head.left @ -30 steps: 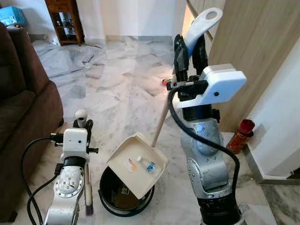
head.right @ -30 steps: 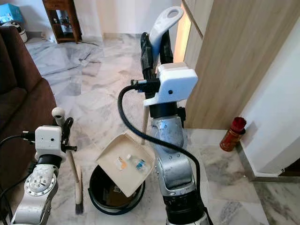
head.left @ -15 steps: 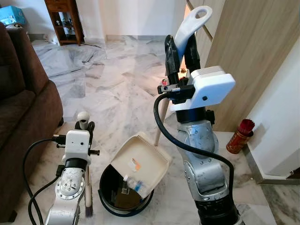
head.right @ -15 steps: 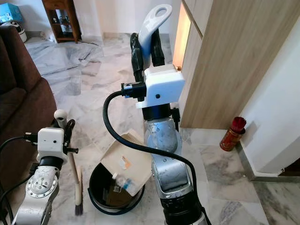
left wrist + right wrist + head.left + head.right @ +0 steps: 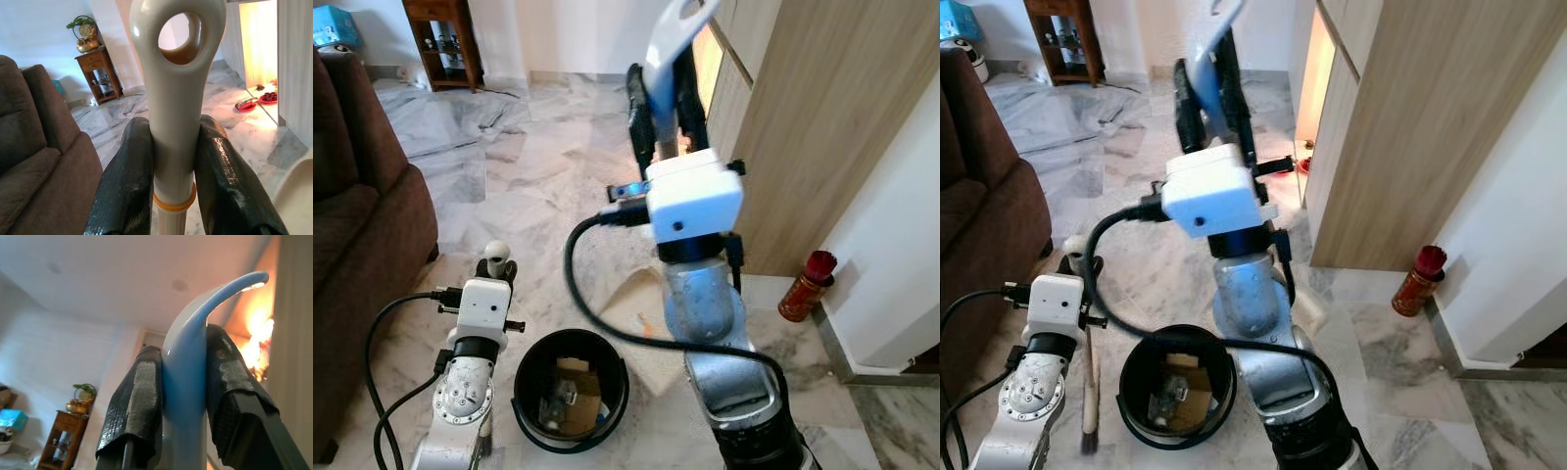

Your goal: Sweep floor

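Black bin point(image 5: 571, 394) holding scraps on marble floor point(image 5: 548, 186), between brown sofa point(image 5: 357, 245) and wooden cabinet point(image 5: 822, 127). Left gripper point(image 5: 176, 161) clamped on brush handle point(image 5: 177, 98); right gripper point(image 5: 183, 401) clamped on dustpan handle point(image 5: 195, 357). Dustpan point(image 5: 641, 318) mostly hidden behind right arm, probably tipped by bin.

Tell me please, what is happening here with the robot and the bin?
The robot is emptying sweepings. Its right gripper is shut on the dustpan handle, raised high, with the dustpan tipped beside the black bin. Scraps lie inside the bin. The left gripper is shut on the broom handle, and the broom stands on the marble floor next to the bin.
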Robot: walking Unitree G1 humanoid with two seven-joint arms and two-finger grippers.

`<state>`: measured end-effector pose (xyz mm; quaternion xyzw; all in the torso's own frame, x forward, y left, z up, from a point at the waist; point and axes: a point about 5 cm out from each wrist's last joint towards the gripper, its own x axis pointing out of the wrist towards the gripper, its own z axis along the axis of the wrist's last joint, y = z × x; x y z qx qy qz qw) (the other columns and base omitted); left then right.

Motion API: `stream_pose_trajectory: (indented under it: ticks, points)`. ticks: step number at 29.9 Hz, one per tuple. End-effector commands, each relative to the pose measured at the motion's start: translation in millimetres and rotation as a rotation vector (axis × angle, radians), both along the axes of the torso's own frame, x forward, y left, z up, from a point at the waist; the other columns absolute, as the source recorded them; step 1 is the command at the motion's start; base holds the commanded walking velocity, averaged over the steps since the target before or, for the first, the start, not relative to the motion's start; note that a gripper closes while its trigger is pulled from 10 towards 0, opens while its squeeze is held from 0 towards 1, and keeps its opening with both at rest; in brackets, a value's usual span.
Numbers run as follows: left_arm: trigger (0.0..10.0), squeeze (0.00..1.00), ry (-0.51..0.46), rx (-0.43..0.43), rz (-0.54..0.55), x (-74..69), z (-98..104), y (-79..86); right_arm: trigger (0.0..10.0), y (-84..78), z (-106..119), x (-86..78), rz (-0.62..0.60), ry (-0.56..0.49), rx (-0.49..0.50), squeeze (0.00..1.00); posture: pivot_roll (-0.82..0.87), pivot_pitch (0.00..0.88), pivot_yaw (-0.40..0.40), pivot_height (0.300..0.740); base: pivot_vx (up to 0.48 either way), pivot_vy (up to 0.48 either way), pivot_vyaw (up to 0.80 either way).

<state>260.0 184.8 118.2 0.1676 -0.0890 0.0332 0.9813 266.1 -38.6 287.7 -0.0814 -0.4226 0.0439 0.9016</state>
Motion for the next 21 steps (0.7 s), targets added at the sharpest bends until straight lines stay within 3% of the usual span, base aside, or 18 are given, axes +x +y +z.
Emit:
stream_pose_trajectory:
  ticks: [1, 3, 5, 6, 7, 8, 11, 14, 16, 19, 21]
  points:
    - [10.0, 0.0, -0.042, 0.02, 0.002, -0.4, 5.1, -0.1, 10.0, -15.3, 9.0, 4.9, -0.031, 0.0, 0.046, 0.0, 0.03, 0.0, -0.049, 0.74, 0.0, 0.0, 0.0]
    - [10.0, 0.0, -0.025, 0.011, -0.015, 1.6, 1.9, -2.6, 10.0, -42.3, -2.3, 17.7, -0.148, 0.058, 0.02, 0.0, 0.02, 0.0, -0.046, 0.74, 0.0, 0.0, 0.0]
    - [10.0, 0.0, -0.027, 0.009, -0.019, 1.7, 2.0, -3.6, 10.0, -46.8, -2.9, 18.2, -0.162, 0.052, 0.012, 0.0, 0.02, 0.0, -0.046, 0.74, 0.0, 0.0, 0.0]
    - [10.0, 0.0, -0.029, 0.003, -0.024, 1.8, 2.2, -5.4, 10.0, -60.3, -4.3, 19.1, -0.233, 0.037, -0.031, 0.0, 0.02, 0.0, -0.042, 0.74, 0.0, 0.0, 0.0]
    - [10.0, 0.0, -0.029, 0.003, -0.024, 1.8, 2.2, -5.4, 10.0, -60.3, -4.3, 19.1, -0.233, 0.037, -0.031, 0.0, 0.02, 0.0, -0.042, 0.74, 0.0, 0.0, 0.0]
    - [10.0, 0.0, -0.029, -0.002, -0.029, 1.5, 2.2, -6.8, 10.0, -76.0, -6.4, 20.1, -0.309, 0.039, -0.05, 0.0, 0.01, 0.0, -0.041, 0.74, 0.0, 0.0, 0.0]
    - [10.0, 0.0, -0.023, -0.005, -0.037, 1.2, 1.2, -8.0, 10.0, -95.3, -12.6, 20.0, -0.383, 0.05, -0.091, 0.0, 0.01, 0.0, -0.034, 0.74, 0.0, 0.0, 0.0]
    - [10.0, 0.0, -0.017, -0.012, -0.049, 2.3, 0.7, -7.7, 10.0, -109.7, -25.3, 16.0, -0.418, 0.075, -0.159, 0.0, 0.01, 0.0, -0.028, 0.74, 0.0, 0.0, 0.0]
    - [10.0, 0.0, -0.013, -0.015, -0.055, 2.6, 0.4, -7.4, 10.0, -116.7, -33.8, 14.3, -0.42, 0.116, -0.135, 0.0, 0.01, 0.0, -0.025, 0.74, 0.0, 0.0, 0.0]
    - [10.0, 0.0, -0.002, -0.032, -0.054, 3.2, -0.5, -6.3, 10.0, -119.0, -54.9, 7.9, -0.399, 0.162, -0.219, 0.0, 0.01, 0.0, -0.02, 0.74, 0.0, 0.0, 0.0]
    - [10.0, 0.0, 0.006, -0.04, -0.055, 3.2, -1.5, -5.4, 10.0, -123.3, -73.0, 2.8, -0.38, 0.226, -0.221, 0.0, 0.01, 0.0, -0.015, 0.74, 0.0, 0.0, 0.0]
